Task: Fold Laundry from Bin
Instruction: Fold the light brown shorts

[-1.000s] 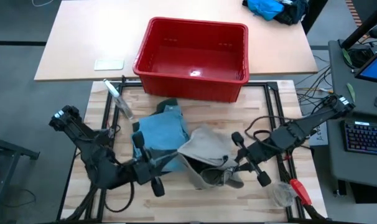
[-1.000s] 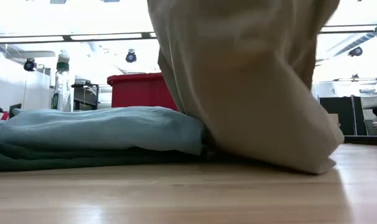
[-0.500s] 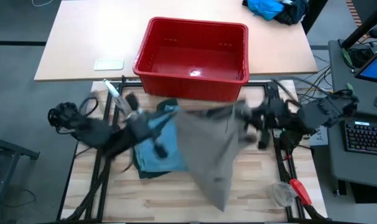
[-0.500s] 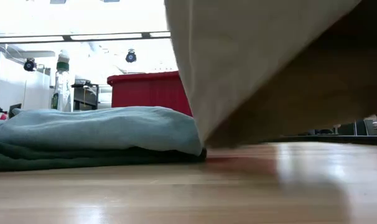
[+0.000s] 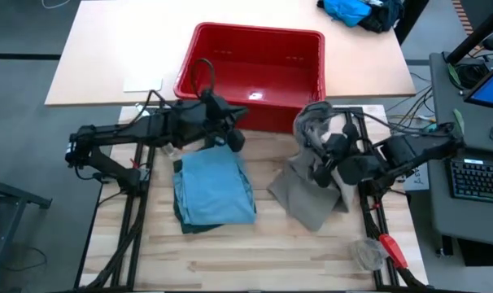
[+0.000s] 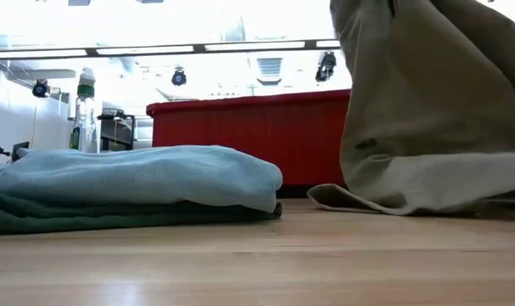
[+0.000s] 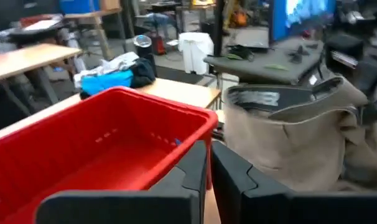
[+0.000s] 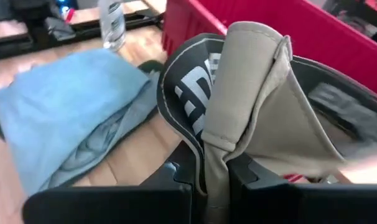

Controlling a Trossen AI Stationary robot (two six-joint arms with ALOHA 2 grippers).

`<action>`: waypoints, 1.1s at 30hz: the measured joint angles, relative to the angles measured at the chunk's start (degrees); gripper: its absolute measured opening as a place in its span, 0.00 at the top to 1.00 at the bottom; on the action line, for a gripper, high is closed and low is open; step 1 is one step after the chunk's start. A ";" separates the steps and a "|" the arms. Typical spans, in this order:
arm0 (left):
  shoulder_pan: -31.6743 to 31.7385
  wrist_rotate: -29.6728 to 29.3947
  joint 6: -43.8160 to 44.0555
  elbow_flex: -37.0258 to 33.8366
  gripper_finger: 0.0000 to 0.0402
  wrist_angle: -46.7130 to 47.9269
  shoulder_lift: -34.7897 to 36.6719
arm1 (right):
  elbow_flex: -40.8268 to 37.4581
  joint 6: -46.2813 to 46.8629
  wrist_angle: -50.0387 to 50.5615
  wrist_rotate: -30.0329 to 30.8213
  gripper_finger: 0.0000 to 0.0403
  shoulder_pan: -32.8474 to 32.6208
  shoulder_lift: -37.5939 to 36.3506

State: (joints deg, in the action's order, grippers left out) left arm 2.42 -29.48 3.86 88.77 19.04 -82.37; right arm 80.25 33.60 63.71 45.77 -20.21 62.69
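My right gripper [image 8: 210, 177] pinches the khaki piece [image 5: 311, 183] up beside the red bin [image 5: 255, 69]; my left gripper [image 7: 208, 171], fingers together and empty, hovers near the folded blue denim [image 5: 212, 185].

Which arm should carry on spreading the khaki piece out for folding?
The right. The right gripper is shut on the khaki piece at its waistband, holding it partly raised. The left gripper is shut on nothing, beside the red bin.

Left gripper [image 5: 235, 140] closed, right gripper [image 5: 320, 167] clamped
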 joint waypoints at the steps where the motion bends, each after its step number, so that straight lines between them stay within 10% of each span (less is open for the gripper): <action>1: -0.02 1.00 -1.57 -0.72 0.99 -0.25 0.04 | -0.45 -0.19 -0.21 -0.43 0.94 -0.12 0.10; 8: -3.54 22.40 -10.29 -8.67 0.98 -4.19 0.54 | -7.92 -10.10 -5.81 -5.78 0.94 -3.39 0.39; 20: -13.41 19.23 -9.41 -46.50 0.90 -55.32 2.20 | -34.70 -17.96 -57.79 -7.72 0.94 -12.19 1.53; 24: -15.24 18.96 -8.64 -52.53 0.82 -72.23 0.77 | -38.79 -14.57 -72.42 5.74 0.94 -10.64 5.80; 28: -16.17 18.98 -6.16 -54.85 0.76 -74.48 -0.51 | -39.46 -10.72 -79.12 18.86 0.94 -8.00 11.44; 33: -16.29 12.58 -0.84 -53.87 0.74 -74.77 -4.29 | -37.32 -13.57 -85.03 14.97 0.94 -3.20 18.06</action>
State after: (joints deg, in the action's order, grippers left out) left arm -13.88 -16.90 3.02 34.90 -55.74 -86.66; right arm 42.93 20.03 -21.32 60.75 -23.41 80.75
